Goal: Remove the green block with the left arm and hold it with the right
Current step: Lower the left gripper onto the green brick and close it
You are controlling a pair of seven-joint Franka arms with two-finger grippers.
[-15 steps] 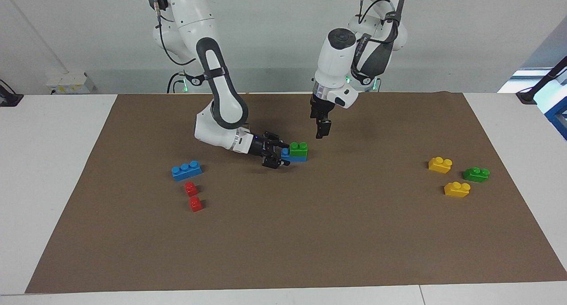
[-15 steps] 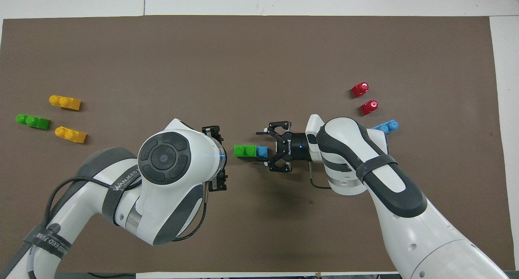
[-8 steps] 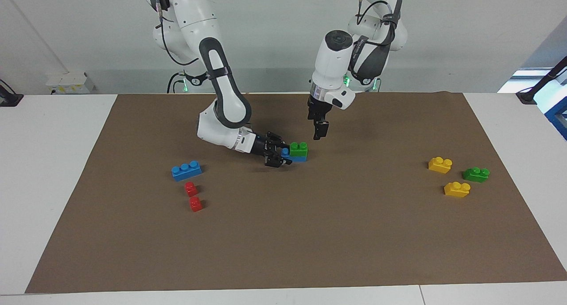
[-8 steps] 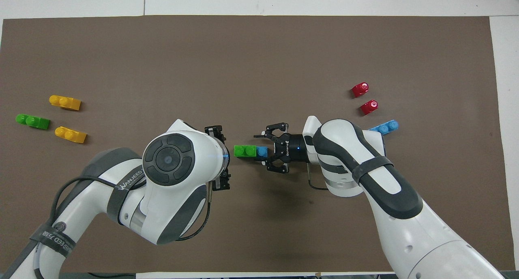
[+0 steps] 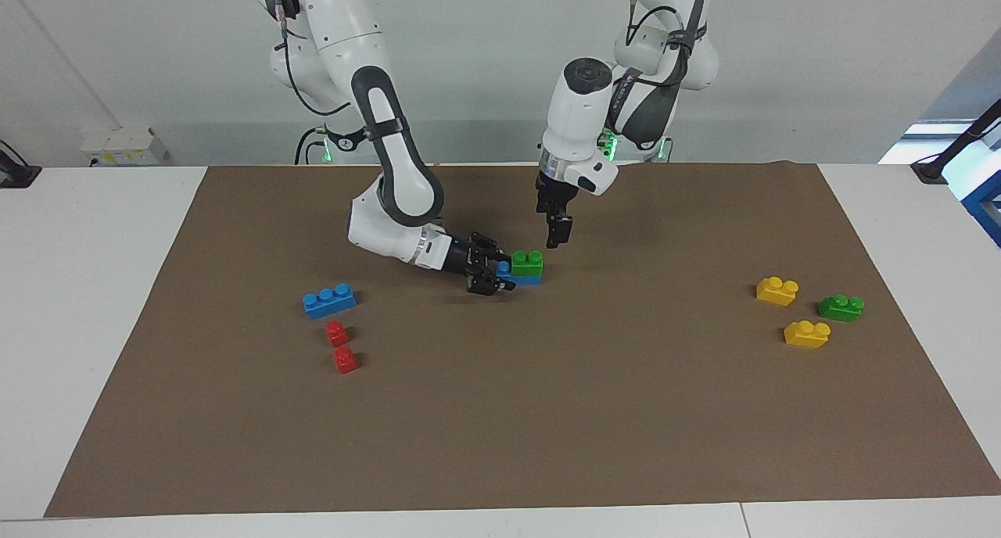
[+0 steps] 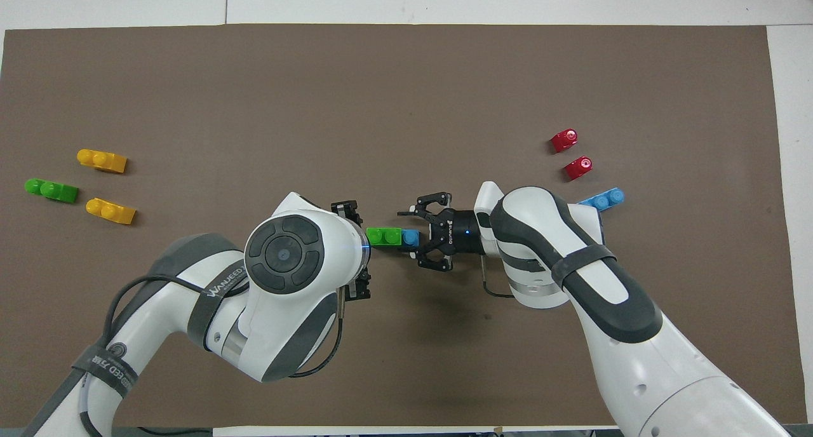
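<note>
The green block [image 5: 528, 263] [image 6: 383, 236] sits stacked on a blue brick [image 5: 521, 279] [image 6: 410, 237] in the middle of the brown mat. My right gripper [image 5: 498, 273] [image 6: 411, 237] lies low along the mat and is part open around the bare end of that blue brick. My left gripper [image 5: 554, 239] [image 6: 355, 249] hangs open and pointing down, well above the mat. It is above and to the side of the green block toward the left arm's end and does not touch it.
A dark green brick [image 5: 841, 307] and two yellow bricks [image 5: 776, 290] [image 5: 807, 333] lie toward the left arm's end. A blue three-stud brick [image 5: 329, 300] and two small red bricks [image 5: 337, 332] [image 5: 345, 359] lie toward the right arm's end.
My left gripper has moved sideways toward the green block. The right gripper's fingers have drawn in a little around the blue brick. The stack has not moved.
</note>
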